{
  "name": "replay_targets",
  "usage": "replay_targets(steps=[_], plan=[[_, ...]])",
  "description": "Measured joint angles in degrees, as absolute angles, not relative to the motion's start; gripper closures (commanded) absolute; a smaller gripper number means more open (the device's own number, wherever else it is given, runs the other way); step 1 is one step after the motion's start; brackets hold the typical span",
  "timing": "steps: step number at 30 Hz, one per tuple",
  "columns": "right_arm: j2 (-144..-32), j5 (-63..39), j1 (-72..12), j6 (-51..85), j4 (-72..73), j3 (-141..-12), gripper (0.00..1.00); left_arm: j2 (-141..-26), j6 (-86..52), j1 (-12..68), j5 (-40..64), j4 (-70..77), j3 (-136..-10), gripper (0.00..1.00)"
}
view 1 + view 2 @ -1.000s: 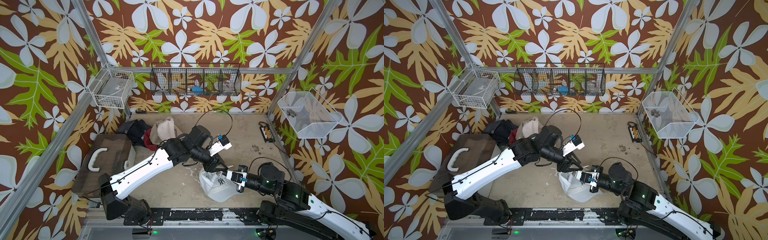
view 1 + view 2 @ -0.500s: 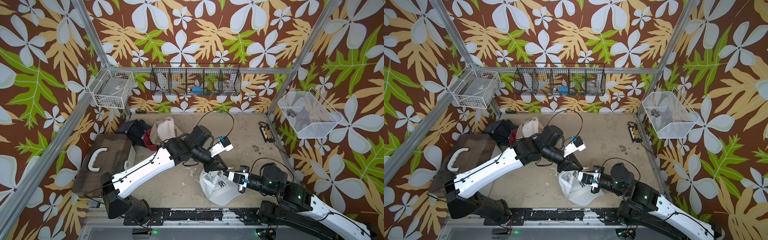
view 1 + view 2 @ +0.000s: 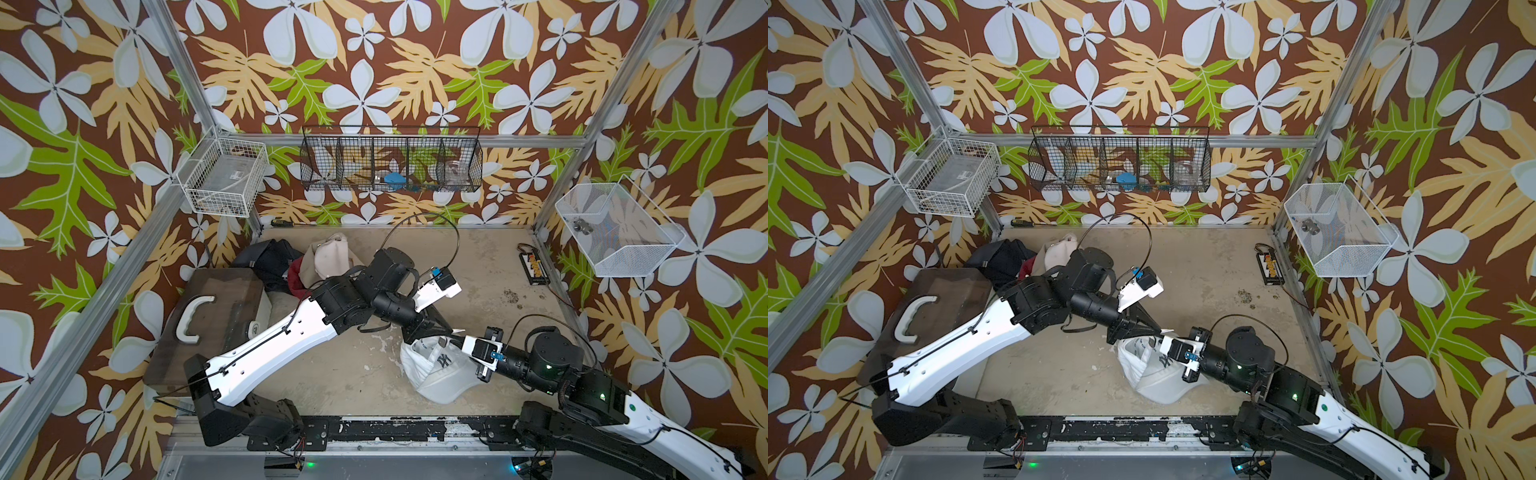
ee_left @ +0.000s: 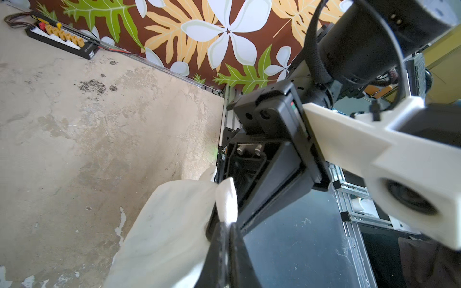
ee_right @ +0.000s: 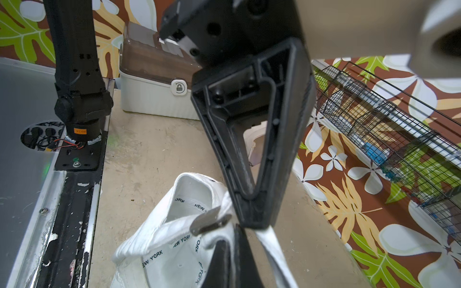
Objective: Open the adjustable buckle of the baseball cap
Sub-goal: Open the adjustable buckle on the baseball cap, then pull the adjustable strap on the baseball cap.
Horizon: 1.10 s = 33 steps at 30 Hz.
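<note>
Two grippers meet at the back of the white New York cap (image 3: pixel 436 370), which hangs above the tabletop (image 3: pixel 332 365) near the front rail; the left gripper (image 4: pixel 225 228) has its fingers pinched tight on the tail of the strap (image 4: pixel 225 199); the right gripper (image 5: pixel 230 239), fingers likewise closed, appears to clamp the strap just beside the metal buckle (image 5: pixel 208 220), probably anchoring the cap so a pull can slide the tail free.

Cap (image 3: pixel 436 376) held above worktop (image 3: pixel 332 374), front, right of centre. My left gripper (image 3: pixel 449 331) and right gripper (image 3: pixel 458 338) meet just beside each other at its rear edge. Lidded box (image 3: pixel 216 316) at left edge, heap of caps (image 3: pixel 328 259) behind it, connector strip (image 3: pixel 532 269) by right wall
</note>
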<state>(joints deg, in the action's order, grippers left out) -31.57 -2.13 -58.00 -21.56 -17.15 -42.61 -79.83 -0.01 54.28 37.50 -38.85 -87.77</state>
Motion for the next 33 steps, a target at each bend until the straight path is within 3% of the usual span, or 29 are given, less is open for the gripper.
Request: replay_targets(steps=[19, 23, 26, 28, 33], plan=[[-30.8, 6.9, -58.2, -11.1, -16.2, -44.3, 1.00, -73.0, -2.7, 54.3, 32.9, -30.1, -80.1, 1.00], [-31.3, 6.6, -58.2, -10.0, -15.4, -44.9, 1.00, -67.8, -4.3, 54.3, 30.1, -24.2, -74.7, 0.86], [-31.2, 10.6, -58.0, -9.2, -15.1, -45.1, 1.00, -63.9, -5.4, 54.3, 28.8, -22.7, -71.4, 0.58], [-31.3, 12.4, -57.8, -9.1, -15.0, -45.4, 1.00, -62.2, -6.2, 54.3, 27.7, -21.7, -70.0, 0.47], [-32.4, 15.3, -57.9, -8.4, -15.2, -46.6, 1.00, -59.9, -8.3, 54.3, 23.2, -19.4, -66.6, 0.30]])
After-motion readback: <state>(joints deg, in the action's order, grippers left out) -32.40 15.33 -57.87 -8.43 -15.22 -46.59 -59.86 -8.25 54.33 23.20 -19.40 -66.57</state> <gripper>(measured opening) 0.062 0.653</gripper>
